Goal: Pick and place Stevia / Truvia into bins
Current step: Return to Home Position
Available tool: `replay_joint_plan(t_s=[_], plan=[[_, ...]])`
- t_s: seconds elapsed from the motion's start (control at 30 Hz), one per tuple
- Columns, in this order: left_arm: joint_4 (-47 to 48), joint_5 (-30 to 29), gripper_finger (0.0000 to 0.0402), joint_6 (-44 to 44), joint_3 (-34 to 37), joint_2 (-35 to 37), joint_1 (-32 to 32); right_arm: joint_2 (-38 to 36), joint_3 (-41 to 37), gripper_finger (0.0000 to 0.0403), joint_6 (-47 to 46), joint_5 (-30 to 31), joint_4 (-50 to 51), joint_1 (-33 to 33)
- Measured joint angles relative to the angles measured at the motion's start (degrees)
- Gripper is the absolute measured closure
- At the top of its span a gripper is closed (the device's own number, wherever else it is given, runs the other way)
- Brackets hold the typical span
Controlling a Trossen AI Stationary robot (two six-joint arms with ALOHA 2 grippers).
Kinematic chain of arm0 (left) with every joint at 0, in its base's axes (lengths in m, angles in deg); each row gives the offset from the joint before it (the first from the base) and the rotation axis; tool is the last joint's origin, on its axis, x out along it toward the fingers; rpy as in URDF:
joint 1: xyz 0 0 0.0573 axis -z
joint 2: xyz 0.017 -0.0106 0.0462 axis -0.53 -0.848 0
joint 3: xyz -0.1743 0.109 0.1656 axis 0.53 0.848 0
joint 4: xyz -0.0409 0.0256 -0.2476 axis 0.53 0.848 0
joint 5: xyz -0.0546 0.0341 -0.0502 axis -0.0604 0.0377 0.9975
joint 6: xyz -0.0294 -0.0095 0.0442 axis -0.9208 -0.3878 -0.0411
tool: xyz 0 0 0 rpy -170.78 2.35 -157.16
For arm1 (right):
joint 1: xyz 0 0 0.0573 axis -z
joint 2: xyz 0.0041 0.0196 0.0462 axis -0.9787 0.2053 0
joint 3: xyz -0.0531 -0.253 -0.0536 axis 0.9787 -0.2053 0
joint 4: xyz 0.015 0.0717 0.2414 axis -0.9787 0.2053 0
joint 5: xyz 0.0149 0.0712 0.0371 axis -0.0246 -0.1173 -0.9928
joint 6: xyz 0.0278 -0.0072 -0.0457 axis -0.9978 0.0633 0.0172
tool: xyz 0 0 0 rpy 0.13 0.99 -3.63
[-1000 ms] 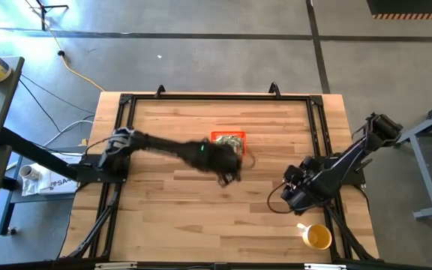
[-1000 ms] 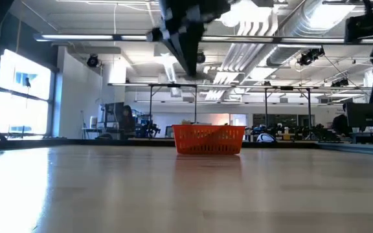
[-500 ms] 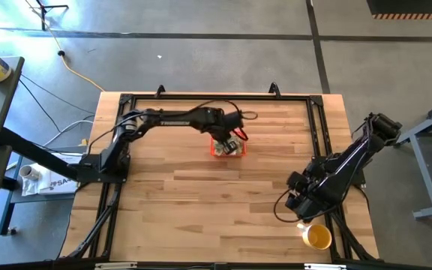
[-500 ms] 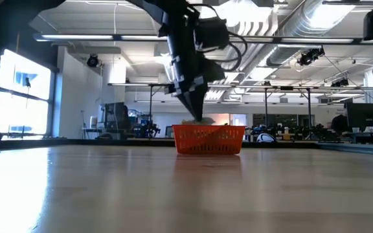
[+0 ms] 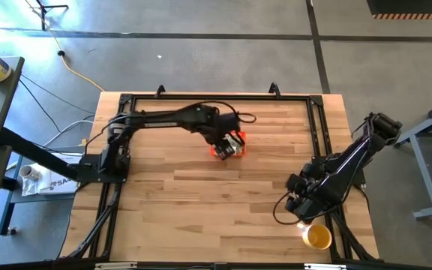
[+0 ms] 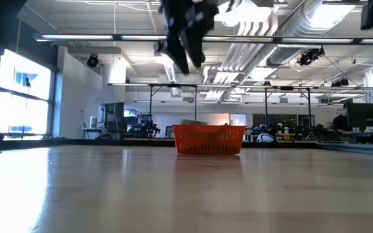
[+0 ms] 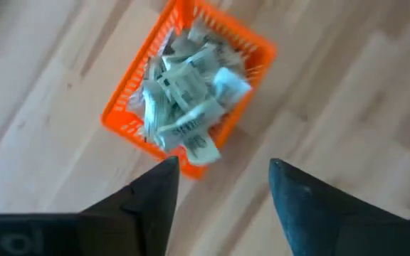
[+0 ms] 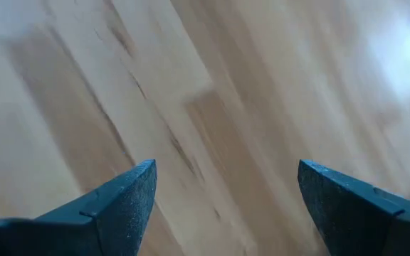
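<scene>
Left jaws apart and empty, the two dark fingers (image 7: 151, 203) spread with bare wood between them, poised above the orange bin (image 7: 119, 117) and a little to one side of it, touching neither its walls nor its contents. In the bin, a loose heap of green-and-white Stevia packets (image 7: 187, 92), piled higher than the low walls. One packet (image 7: 201, 148) draped over the rim on the side nearest the fingers, partly outside. Seen from above: bin toward the back middle of the counter (image 5: 201, 202), partly covered by the left arm (image 5: 163, 118), stretched in from its base at the left edge. Seen from counter height: bin upright on the wood at far centre, packet tops just showing over its rim, the arm's blurred dark end high overhead and slightly left of it, well clear. Right jaws also apart, set wide, nothing between the fingers (image 8: 119, 203), only plain wood grain beyond them. Right arm (image 5: 343, 169) folded at the counter's right side, its end low toward the front right corner, near a yellow mug (image 5: 317, 237) and well apart from the bin.
</scene>
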Motion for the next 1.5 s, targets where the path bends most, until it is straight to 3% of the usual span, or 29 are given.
replay_joint_plan(t_s=[0.1,0.2,0.3,0.37,0.43,0.5,0.53,0.63,0.73,0.83,0.93,1.13,1.3,1.5], plan=[[1.7,-1.9,0.0135,0.0,-4.9,3.9,2.2,-2.7,5.3,0.0073,5.9,7.5,2.8,0.9],[6.3,-7.6,0.0123,-3.0,-10.6,7.7,5.2,-6.5,15.0,0.0073,14.8,14.7,9.2,4.3],[10.2,-11.5,0.0114,-14.0,-14.2,10.7,8.1,-9.4,26.8,0.0073,20.1,16.7,18.2,8.3],[8.1,-15.3,0.0112,-11.8,-14.2,12.7,11.6,-11.2,34.7,0.0073,19.7,15.5,20.8,10.3],[2.9,-15.0,0.0113,-8.7,-12.7,13.5,15.0,-12.9,40.2,0.0073,20.5,16.0,18.4,11.2],[-1.4,-12.7,0.0115,-6.1,-8.7,14.0,17.4,-14.9,41.7,0.0071,31.5,17.5,10.6,9.4],[-5.2,-12.7,0.0116,-5.6,-5.5,14.0,18.4,-16.2,41.2,0.0071,35.5,16.2,5.1,8.5],[-24.4,-9.5,0.0116,-5.4,8.3,15.1,19.7,-19.8,33.3,0.0071,40.3,5.0,-8.3,9.2],[-56.5,1.4,0.0117,-4.6,25.7,17.2,20.4,-24.4,18.4,0.0071,38.7,-2.5,-25.5,10.2],[-82.4,10.2,0.0117,-5.2,41.3,19.3,19.8,-29.2,4.2,0.0071,38.4,-9.8,-41.1,12.7],[-92.1,8.5,0.0117,-7.1,54.1,25.5,18.7,-37.7,-2.7,0.007,37.4,-13.8,-44.4,18.9],[-93.4,3.1,0.0117,-7.1,76.2,47.6,18.0,-59.1,-10.2,0.007,43.9,-10.9,-40.8,31.1],[-93.2,3.3,0.0117,-5.4,89.4,64.8,18.0,-69.2,-17.4,0.007,45.0,-13.5,-42.4,34.2],[-79.5,2.5,0.0117,-4.0,97.0,84.9,17.9,-74.5,-23.1,0.007,30.8,0.1,-36.5,34.8]])
